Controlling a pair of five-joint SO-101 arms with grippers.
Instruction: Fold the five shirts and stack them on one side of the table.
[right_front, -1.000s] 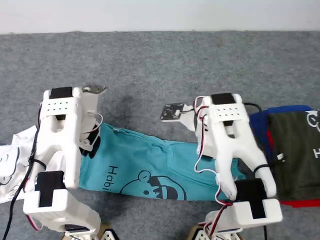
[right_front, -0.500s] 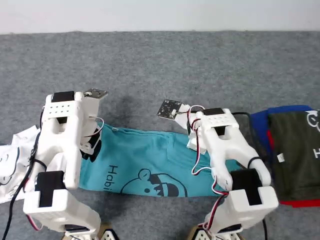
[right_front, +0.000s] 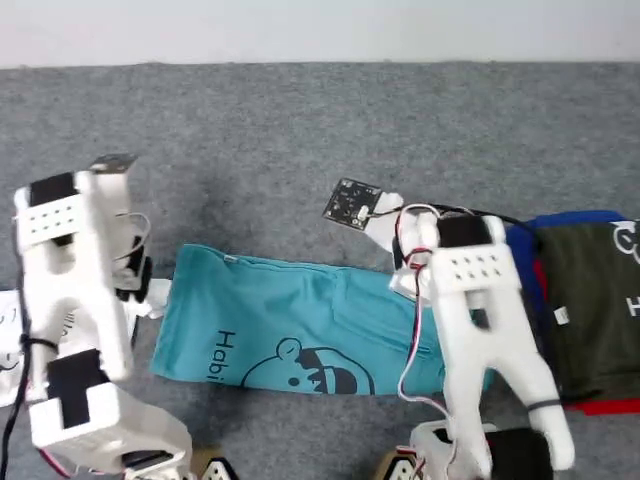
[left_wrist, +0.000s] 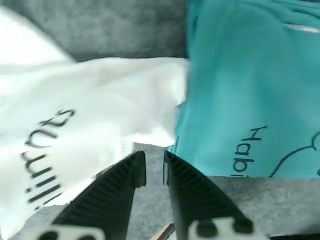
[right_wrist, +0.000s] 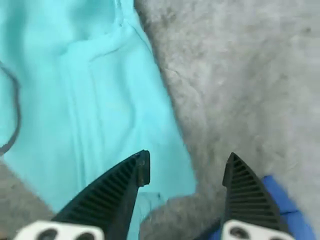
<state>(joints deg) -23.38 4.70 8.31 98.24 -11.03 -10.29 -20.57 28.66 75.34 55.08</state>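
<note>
A teal shirt (right_front: 300, 320), folded into a long strip, lies across the middle of the grey mat. Off its left end lies a white shirt (left_wrist: 75, 110), mostly under the left arm in the high view. My left gripper (left_wrist: 155, 167) hangs slightly open over the border between the white shirt and the teal shirt (left_wrist: 250, 75), holding nothing. My right gripper (right_wrist: 185, 170) is open above the right end of the teal shirt (right_wrist: 75, 100), one finger over cloth, the other over mat. At the right, a dark folded shirt (right_front: 590, 310) tops a stack with a blue shirt (right_front: 520, 250) and a red shirt (right_front: 600, 405).
The grey mat (right_front: 300, 130) stretches bare behind the arms up to the white wall. A corner of the blue shirt (right_wrist: 280, 200) shows just beyond my right gripper. The stack reaches the right edge of the high view.
The left arm has swung left off the teal shirt's left end, which now lies uncovered. The right gripper has risen slightly and moved toward the wall. The teal shirt has stayed put.
</note>
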